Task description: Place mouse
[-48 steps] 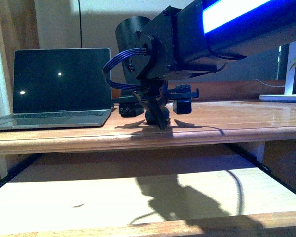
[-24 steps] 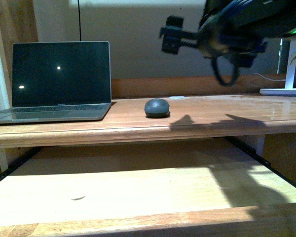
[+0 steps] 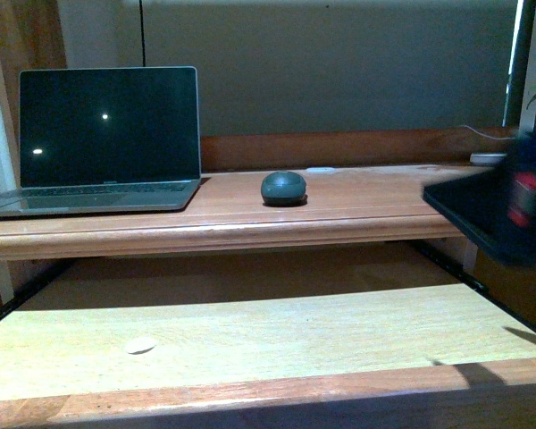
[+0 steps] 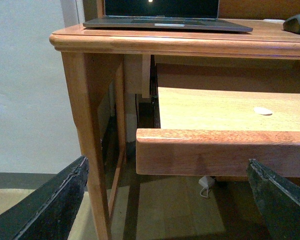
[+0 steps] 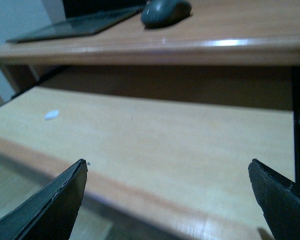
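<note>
Mouse (image 3: 283, 188) rests on tabletop (image 3: 357, 204), right of laptop (image 3: 107, 134); left pincer (image 4: 166, 161) and right pincer (image 5: 166, 161) gape, empty; blurred shape, probably right arm (image 3: 509, 204).

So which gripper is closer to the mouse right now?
Right, probably. The right gripper is open above the front edge of the pull-out shelf, facing the mouse on the desktop. The left gripper hangs above shelf height, by the desk leg.
</note>
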